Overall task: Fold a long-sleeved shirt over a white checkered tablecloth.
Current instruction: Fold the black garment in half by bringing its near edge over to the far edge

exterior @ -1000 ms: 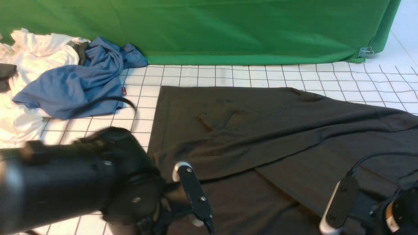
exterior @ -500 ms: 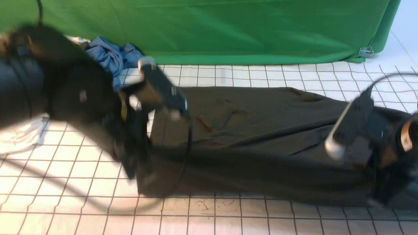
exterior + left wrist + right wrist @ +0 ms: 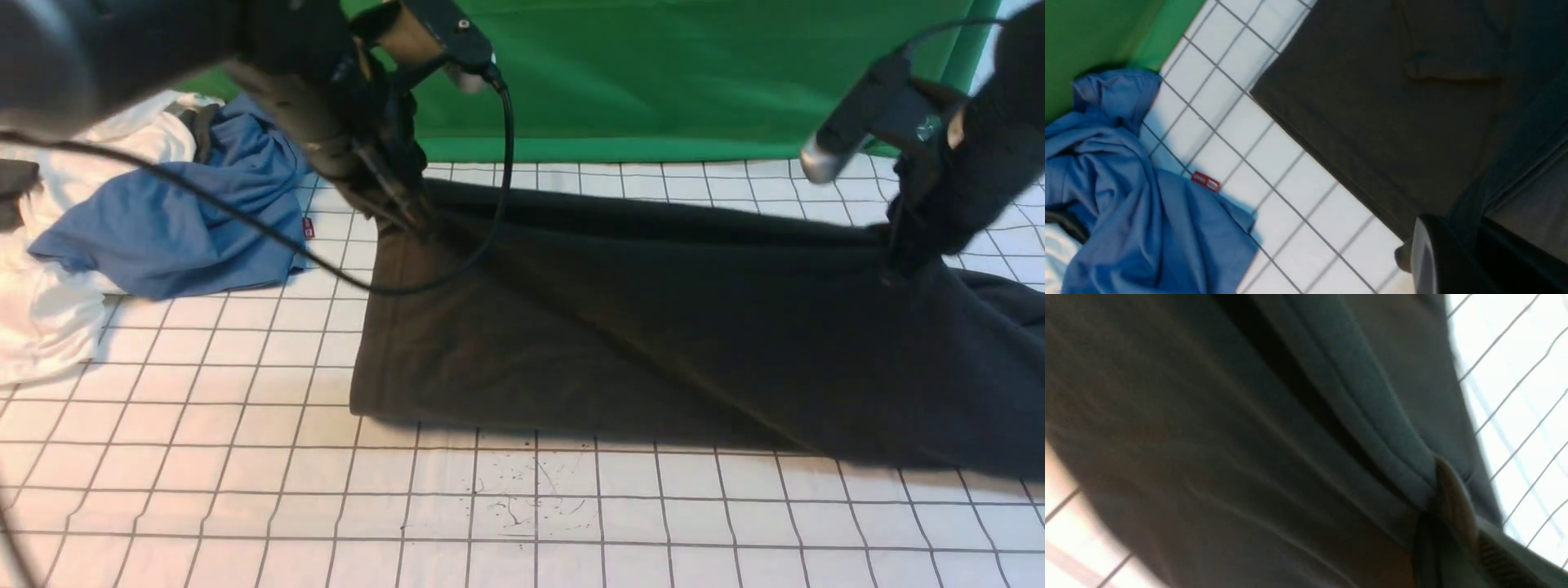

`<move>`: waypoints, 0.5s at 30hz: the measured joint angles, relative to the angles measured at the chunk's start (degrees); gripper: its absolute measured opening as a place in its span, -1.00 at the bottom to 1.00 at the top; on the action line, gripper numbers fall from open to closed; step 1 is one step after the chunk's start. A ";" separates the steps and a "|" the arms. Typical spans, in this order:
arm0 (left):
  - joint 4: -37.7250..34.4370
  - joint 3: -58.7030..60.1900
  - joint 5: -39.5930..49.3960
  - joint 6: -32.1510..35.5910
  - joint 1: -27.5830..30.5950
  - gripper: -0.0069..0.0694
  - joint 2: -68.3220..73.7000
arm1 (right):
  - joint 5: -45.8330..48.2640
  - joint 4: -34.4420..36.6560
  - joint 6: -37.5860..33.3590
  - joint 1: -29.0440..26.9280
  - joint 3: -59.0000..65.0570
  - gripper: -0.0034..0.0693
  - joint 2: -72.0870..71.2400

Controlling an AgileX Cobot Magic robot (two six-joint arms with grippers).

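Two pinch points, both loaded. L gripper [image 3: 402,214] is pressed together on the far-left corner of the long-sleeved shirt [image 3: 653,327]. R gripper [image 3: 891,265] is clamped on the same edge over at the right. R wrist view backs that up: fabric is bunched at the fingers [image 3: 1453,498]. L wrist view shows cloth running into the jaws too.

Shirt pos: mid-table on the white checkered tablecloth [image 3: 245,457]. Near side is a rounded fold line resting on the grid. From there the top layer slopes up to the held edge, which hangs in the air close to the green backdrop [image 3: 653,82]. L wrist view shows a lower layer lying flat under the lifted one. Right end of the garment runs out of frame, so can't tell where the sleeves sit.

Progress, my read: fold 1 is under way, not finished. Edge is picked up and over the body but not laid down.

Left to do, as far as I can judge:
- lower the edge flat
- let go w/ both grippers
- sort the sleeves
- prob a crosswise fold after that

So early-to-mid.

Clutter: blue shirt [image 3: 163,220] w/ red tag [image 3: 309,228] and white garment [image 3: 49,327] are piled far left, near the black one but not touching it. Ink specks [image 3: 522,498] sit on the grid in front of the fold line.
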 joint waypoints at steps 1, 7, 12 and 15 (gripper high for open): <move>0.00 -1.41 -0.06 0.07 0.50 -0.82 1.59 | 0.00 0.16 -0.42 -0.45 -2.08 -0.75 1.84; -1.30 -9.26 -0.35 1.27 3.93 -0.82 9.62 | -0.13 1.28 -1.82 -2.22 -13.04 -0.75 12.27; -4.68 -14.96 -0.80 1.49 6.53 -0.82 15.90 | -0.90 2.57 -2.15 -3.09 -20.62 -0.75 19.29; -5.52 -16.26 -1.77 1.62 7.32 -0.82 18.50 | -1.82 3.43 -2.14 -3.26 -22.97 -0.75 22.24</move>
